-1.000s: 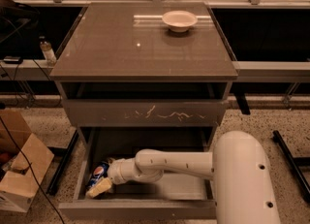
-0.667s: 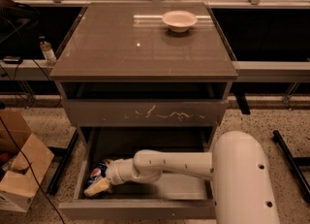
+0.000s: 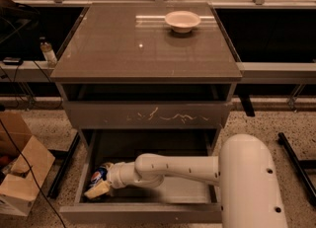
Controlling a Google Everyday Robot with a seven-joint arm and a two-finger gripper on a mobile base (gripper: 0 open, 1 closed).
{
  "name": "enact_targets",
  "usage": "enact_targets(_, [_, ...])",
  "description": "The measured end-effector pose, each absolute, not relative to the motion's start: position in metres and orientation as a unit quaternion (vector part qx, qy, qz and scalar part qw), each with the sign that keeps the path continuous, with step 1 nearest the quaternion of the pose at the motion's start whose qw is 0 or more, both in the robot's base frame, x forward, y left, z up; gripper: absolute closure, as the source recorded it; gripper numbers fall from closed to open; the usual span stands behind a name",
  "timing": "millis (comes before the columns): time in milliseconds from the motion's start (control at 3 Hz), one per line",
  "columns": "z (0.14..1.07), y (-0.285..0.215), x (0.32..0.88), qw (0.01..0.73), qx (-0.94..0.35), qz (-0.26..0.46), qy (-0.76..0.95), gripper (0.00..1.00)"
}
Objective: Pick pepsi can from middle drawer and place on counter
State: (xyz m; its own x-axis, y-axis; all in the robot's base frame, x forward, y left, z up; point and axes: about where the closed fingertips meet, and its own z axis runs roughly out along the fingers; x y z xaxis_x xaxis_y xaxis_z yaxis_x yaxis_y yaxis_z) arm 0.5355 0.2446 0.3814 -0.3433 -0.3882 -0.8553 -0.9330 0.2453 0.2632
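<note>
The middle drawer [image 3: 187, 195] is pulled out at the bottom of the cabinet. The pepsi can [image 3: 98, 174], blue with its round logo showing, sits in the drawer's front left corner. My gripper [image 3: 100, 184] reaches in from the right on the white arm [image 3: 177, 169] and is right at the can, touching or wrapping it from the right and below. The counter [image 3: 123, 49] is the glossy grey-brown cabinet top above.
A white bowl [image 3: 182, 20] stands at the back of the counter. The drawer front with pale scratch marks [image 3: 148, 115] is above the open drawer. A small clear bottle [image 3: 48, 52] stands on a ledge at left. A cardboard box [image 3: 19, 175] sits on the floor at left.
My gripper has shifted slightly left and forward against the can in the drawer's left corner. The can has barely moved.
</note>
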Motion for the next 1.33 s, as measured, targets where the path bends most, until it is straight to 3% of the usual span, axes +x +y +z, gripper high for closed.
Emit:
enact_targets(333, [0.401, 0.231, 0.539, 0.361, -0.458, 0.393, 0.711, 0.96])
enact_targets(1333, [0.485, 0.142, 0.55, 0.472, -0.403, 0.4, 0.675, 1.0])
